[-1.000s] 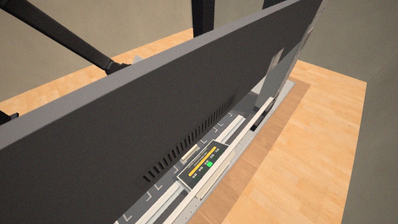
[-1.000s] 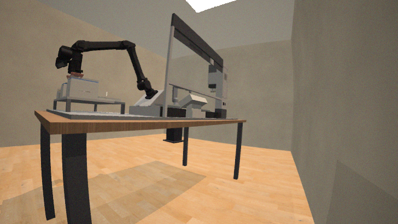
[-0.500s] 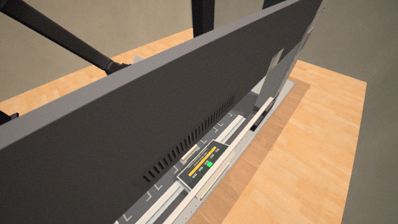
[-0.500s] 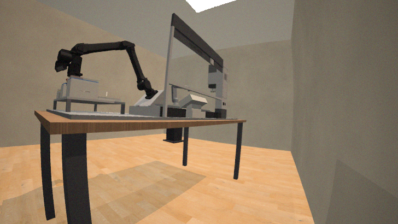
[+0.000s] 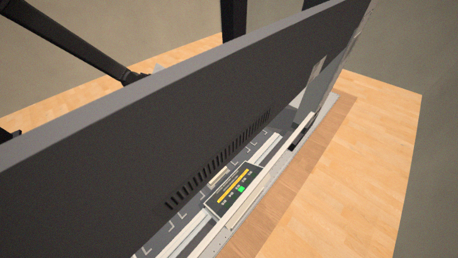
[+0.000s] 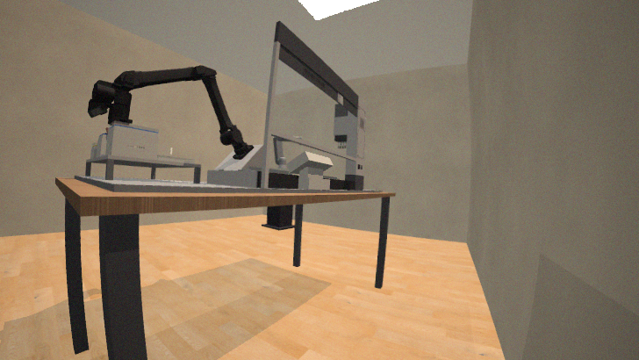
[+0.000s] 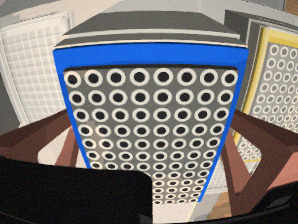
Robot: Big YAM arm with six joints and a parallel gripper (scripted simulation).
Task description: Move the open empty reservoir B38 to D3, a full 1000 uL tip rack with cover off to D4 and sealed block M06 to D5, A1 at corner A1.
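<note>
In the wrist view a blue-rimmed tip rack (image 7: pixel 149 116) fills the middle, with pale rings on a grey field across all the places I can see. My gripper (image 7: pixel 149 110) is open, its two brown fingers standing on either side of the rack, apart from its long sides. In the exterior view the gripper (image 6: pixel 117 124) is down over the left end of this rack (image 6: pixel 133 141), which stands on the SHELF (image 6: pixel 143 161). The deck with its bracket marks (image 5: pixel 248 148) shows in the top view. I cannot make out reservoir B38 and block M06.
A yellow-rimmed rack (image 7: pixel 276 90) stands right of the blue one, and a white many-well plate (image 7: pixel 29 63) left of it. The blue rack's own grey end wall shows beyond its rim. The gantry's dark panel (image 5: pixel 160 134) hides most of the deck; a status panel (image 5: pixel 235 189) lies below it.
</note>
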